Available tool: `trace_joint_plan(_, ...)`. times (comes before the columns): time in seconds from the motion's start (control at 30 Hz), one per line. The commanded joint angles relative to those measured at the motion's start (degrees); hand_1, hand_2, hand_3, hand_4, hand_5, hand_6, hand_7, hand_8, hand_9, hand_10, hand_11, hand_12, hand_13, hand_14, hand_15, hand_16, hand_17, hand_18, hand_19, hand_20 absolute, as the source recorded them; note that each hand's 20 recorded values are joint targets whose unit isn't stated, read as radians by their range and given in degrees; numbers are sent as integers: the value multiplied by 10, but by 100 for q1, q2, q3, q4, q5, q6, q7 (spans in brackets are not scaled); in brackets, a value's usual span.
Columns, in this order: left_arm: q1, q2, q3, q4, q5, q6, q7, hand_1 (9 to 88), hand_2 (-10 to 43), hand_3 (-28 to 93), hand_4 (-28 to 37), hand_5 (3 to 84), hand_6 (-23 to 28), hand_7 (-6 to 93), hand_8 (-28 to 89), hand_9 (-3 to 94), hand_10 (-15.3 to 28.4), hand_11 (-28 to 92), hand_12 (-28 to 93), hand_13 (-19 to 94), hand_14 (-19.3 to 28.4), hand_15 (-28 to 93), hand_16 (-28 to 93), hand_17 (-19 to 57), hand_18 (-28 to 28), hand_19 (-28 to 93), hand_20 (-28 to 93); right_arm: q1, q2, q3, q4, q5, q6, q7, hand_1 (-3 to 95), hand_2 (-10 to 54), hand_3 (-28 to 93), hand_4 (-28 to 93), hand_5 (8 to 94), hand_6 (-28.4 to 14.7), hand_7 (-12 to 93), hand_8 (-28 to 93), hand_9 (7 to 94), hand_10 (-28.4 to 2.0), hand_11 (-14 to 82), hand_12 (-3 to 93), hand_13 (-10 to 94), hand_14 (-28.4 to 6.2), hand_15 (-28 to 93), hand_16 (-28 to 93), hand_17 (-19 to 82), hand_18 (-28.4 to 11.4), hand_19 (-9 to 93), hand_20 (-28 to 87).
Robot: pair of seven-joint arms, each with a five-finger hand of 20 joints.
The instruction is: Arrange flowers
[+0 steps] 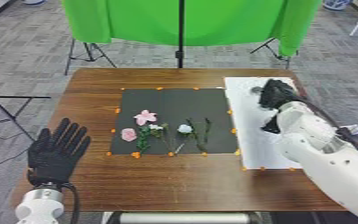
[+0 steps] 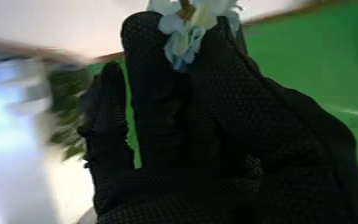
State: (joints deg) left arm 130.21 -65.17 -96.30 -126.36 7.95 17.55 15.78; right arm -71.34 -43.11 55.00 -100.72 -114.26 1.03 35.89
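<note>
My right hand pinches a bluish-white artificial flower at its fingertips, the white board beneath me. I'd expect it light, its petals soft and easily bent; I'd rather grip the likely stiffer stem below the bloom.

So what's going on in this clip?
The robot's black-gloved right hand is over the long white sheet on the table's right, with a pale blue-white flower between its fingers. Other flowers, among them a light-pink star-shaped one, lie on the black square sheet. The black-gloved left hand waits, open.
</note>
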Motion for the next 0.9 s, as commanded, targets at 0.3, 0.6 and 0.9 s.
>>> trace_joint_plan(0.3, -30, -55, 97, 49, 13, 128, -146, 259, 170, 756, -283, 429, 81, 128, -92, 349, 137, 173, 102, 267, 136, 302, -46, -48, 126, 276, 156, 609, -968, -1382, -201, 3, -410, -679, 655, -95, 715, -283, 761, -8, 278, 17, 823, -113, 125, 439, 675, -81, 405, 387, 266, -218, 798, 374)
trace_joint_plan(0.6, -42, -49, 144, 40, 1, 164, -117, 260, 171, 755, -283, 432, 81, 130, -93, 351, 138, 176, 102, 267, 136, 304, -48, -48, 127, 280, 157, 521, -1128, -1465, -46, -69, -189, -595, 645, -95, 717, -283, 727, -13, 243, -5, 800, -108, 113, 417, 660, -78, 406, 386, 264, -221, 795, 376)
trace_joint_plan(0.9, -52, -60, 141, 60, 15, 139, -158, 257, 176, 752, -283, 433, 82, 131, -93, 352, 139, 178, 101, 268, 137, 305, -48, -49, 126, 282, 157, 470, -1193, -1359, -108, -80, -188, -627, 528, -95, 755, -283, 623, -35, 168, -126, 666, -150, 223, 196, 608, -103, 492, 310, 250, -231, 802, 340)
